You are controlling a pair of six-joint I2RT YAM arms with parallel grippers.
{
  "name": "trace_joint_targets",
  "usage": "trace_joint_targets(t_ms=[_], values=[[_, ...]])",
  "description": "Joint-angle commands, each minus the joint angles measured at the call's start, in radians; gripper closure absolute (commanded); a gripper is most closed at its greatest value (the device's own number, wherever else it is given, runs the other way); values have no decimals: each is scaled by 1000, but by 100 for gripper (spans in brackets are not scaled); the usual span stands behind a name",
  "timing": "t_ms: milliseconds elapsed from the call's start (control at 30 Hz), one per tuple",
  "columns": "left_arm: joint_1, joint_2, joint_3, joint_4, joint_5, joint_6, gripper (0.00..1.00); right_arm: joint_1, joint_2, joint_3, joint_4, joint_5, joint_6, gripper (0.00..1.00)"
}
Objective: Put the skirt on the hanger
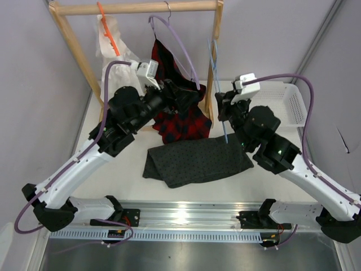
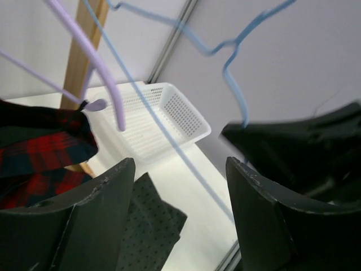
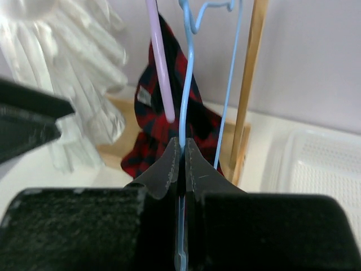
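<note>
Skirt (image 1: 197,161): looks limp and light, centre frame; best pinched at an edge.
Hanger (image 3: 186,84): thin springy wire, clamped by right pincer (image 3: 183,148).
Left pincer (image 2: 180,183): open, empty.

charcoal dotted skirt (image 1: 194,161), light-blue hanger (image 1: 219,96)

hangers: 3, one each: light-blue wire hanger (image 3: 186,84), lilac hanger (image 3: 160,62), orange hanger (image 1: 107,27) | garments: 3, one each: charcoal dotted skirt (image 1: 197,161), red-and-black plaid garment (image 1: 183,121), white frilly dress (image 3: 90,84) | white plastic basket (image 1: 290,107): 1 | wooden clothes rack (image 1: 135,8): 1 | grippers: 2, left gripper (image 2: 180,214), right gripper (image 3: 183,149)
</note>
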Motion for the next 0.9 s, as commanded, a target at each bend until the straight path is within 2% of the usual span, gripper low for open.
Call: trace_joint_targets(t_ms=[0, 233, 567, 867], values=[[-73, 36, 74, 105, -168, -24, 28, 83, -42, -51, 77, 229, -66, 100], [-176, 102, 84, 141, -294, -43, 28, 198, -59, -136, 135, 413, -152, 100], [-268, 205, 124, 191, -432, 2, 29, 244, -67, -142, 163, 481, -187, 100], [-303, 240, 114, 286, -432, 12, 29, 252, -93, -159, 149, 504, -203, 100]])
